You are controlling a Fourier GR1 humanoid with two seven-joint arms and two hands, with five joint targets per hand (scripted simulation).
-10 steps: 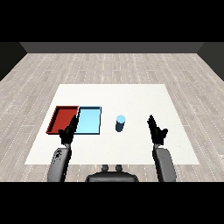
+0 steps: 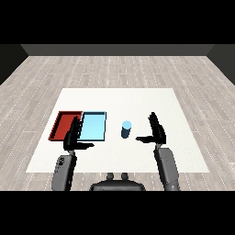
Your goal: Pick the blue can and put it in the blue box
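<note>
Blue can [image 2: 126, 129]: upright, mid-table, right of blue tray [image 2: 94, 137], red tray [image 2: 61, 126]. Right hand [image 2: 157, 131], left hand [image 2: 72, 136]: fingers straight, spread, empty.

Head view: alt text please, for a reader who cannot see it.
A blue can stands upright on a white table, untouched, between the robot's open right hand and a light blue tray. A red tray lies beside the blue tray, with the open left hand in front of both.
</note>
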